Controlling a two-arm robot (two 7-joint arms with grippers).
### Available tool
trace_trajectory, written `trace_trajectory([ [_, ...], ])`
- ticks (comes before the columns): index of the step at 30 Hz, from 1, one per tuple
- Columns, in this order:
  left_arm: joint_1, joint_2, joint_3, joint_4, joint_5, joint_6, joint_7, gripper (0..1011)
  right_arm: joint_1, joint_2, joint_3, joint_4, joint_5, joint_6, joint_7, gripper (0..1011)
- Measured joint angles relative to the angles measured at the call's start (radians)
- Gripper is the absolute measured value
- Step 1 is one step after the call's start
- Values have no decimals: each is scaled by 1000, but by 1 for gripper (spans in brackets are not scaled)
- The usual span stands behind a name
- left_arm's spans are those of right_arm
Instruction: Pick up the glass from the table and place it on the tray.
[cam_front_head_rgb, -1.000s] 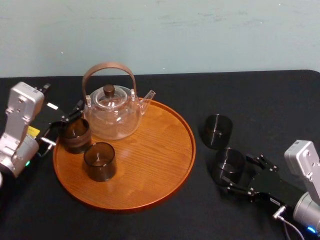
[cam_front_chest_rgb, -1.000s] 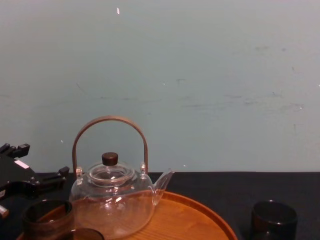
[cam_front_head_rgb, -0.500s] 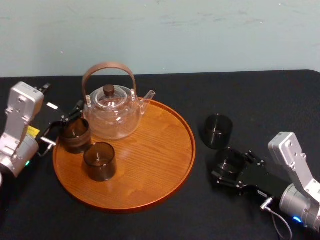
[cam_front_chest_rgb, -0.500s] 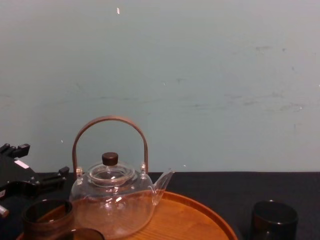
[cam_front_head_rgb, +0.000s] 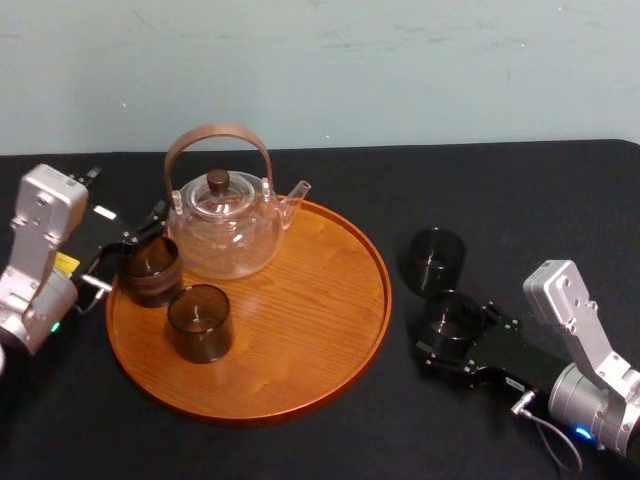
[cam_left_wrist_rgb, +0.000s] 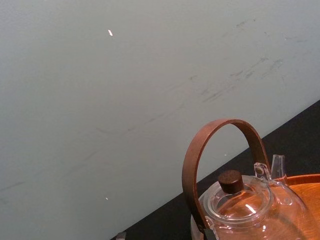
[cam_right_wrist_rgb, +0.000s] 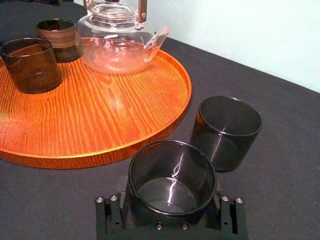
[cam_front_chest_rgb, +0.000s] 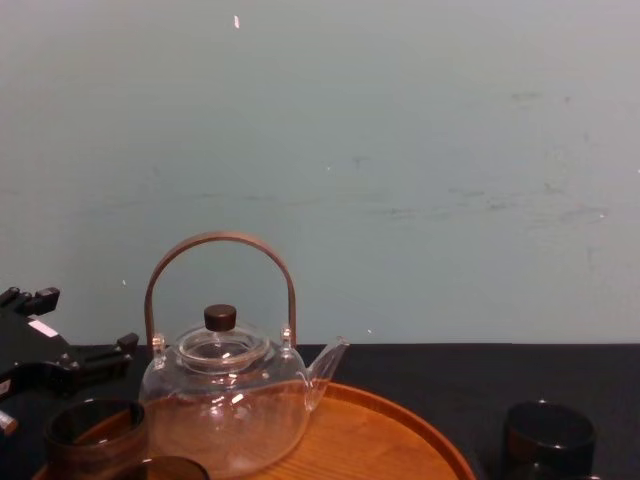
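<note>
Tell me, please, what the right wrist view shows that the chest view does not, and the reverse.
Right wrist view: the right gripper is open around the near glass, which stands on the table beside the tray. It also shows the whole plain glass on the tray.
Chest view: the left gripper is beside the banded cup, and the full wooden handle of the teapot is in view.
Both: the teapot, the tray, the banded cup and the far glass on the table.

Behind the black table (cam_front_head_rgb: 560, 190) we see a plain pale green wall (cam_front_head_rgb: 400, 70), faintly scuffed and marked with small white specks, evenly lit.
</note>
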Motion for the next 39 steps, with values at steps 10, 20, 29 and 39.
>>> trace_trajectory([
  [10, 0, 0, 0, 0, 0, 0, 0, 1001, -2, 2, 1, -3, 0, -1, -1, 907],
  [20, 0, 0, 0, 0, 0, 0, 0, 1001, -2, 0, 10, -12, 3, -4, 7, 907],
  [29, 0, 0, 0, 0, 0, 0, 0, 1001, 3, 7, -16, -75, -10, -3, 42, 907],
  [39, 0, 0, 0, 0, 0, 0, 0, 1001, 67, -26, -103, -78, -55, 10, 72, 907],
])
